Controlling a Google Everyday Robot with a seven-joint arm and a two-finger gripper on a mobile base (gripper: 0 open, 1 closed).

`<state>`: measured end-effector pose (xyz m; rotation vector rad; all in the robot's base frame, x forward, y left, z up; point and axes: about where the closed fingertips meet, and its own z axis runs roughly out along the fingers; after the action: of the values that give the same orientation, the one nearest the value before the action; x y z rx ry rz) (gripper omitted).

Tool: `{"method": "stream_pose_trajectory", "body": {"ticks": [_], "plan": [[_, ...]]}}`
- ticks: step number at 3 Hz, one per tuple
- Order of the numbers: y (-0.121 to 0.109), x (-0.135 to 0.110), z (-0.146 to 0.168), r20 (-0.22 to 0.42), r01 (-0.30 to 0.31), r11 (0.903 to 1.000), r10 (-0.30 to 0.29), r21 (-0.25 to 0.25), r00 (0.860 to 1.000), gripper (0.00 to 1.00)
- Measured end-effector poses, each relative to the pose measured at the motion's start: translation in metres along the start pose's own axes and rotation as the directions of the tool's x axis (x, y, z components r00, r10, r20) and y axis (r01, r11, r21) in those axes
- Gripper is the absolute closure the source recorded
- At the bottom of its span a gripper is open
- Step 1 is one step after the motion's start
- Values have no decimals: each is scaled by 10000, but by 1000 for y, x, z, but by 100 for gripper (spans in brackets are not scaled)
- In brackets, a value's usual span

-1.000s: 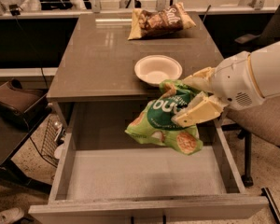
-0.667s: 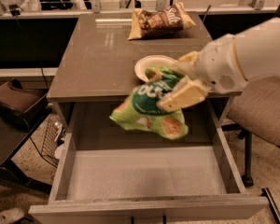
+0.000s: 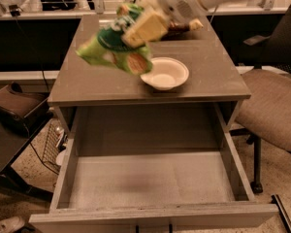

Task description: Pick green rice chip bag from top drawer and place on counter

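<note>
My gripper is shut on the green rice chip bag and holds it in the air above the counter, over its left-middle part. The bag hangs tilted, its lower edge just left of the white bowl. The white arm reaches in from the upper right. The top drawer stands pulled open below the counter's front edge, and its flat grey bottom shows nothing in it.
A white bowl sits on the counter right of the bag. A brown chip bag lies at the back, mostly hidden by the arm. An office chair stands to the right. A dark bag sits on a black table at left, and a wire basket on the floor beside it.
The gripper has lifted the green bag up out of the drawer space and carried it back and left, from over the drawer to over the counter.
</note>
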<state>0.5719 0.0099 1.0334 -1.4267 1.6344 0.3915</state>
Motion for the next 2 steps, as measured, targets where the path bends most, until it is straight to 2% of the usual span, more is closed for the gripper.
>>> {"method": "stream_pose_trajectory", "body": {"ticks": [1,2], "plan": [[-75,-19,37,-4,-394,9934,397,1077,9992,100],[-114,-45,102,120,-322,9919,309,1226,9995,100]]}}
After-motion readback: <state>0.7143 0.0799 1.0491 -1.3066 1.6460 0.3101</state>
